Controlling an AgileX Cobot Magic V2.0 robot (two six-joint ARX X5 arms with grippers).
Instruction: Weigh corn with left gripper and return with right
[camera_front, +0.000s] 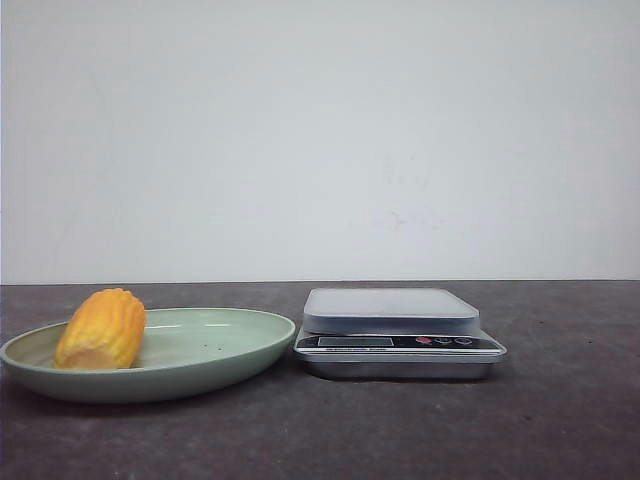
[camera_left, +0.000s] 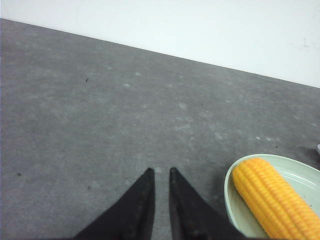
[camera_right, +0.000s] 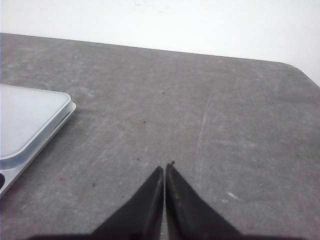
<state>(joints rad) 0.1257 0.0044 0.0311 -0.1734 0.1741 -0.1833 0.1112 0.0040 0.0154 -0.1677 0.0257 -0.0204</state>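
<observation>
Task not started, by the look of things. Corn (camera_front: 101, 330) lies on its side in the plate (camera_front: 215, 362), at the end of the plate farther from the scale (camera_front: 398, 333). Scale sits just beside the plate; its platform is bare.

Left gripper (camera_left: 161, 174): fingers nearly together, a narrow gap between tips, holding nothing. It hangs over bare table (camera_left: 100, 115), near the plate rim, apart from the corn.

Right gripper (camera_right: 165, 169): fingers pressed together, empty, over the table on the scale's far side from the plate.

Remaining, as I judge: left pick, place on scale, then right returns corn to plate.
</observation>
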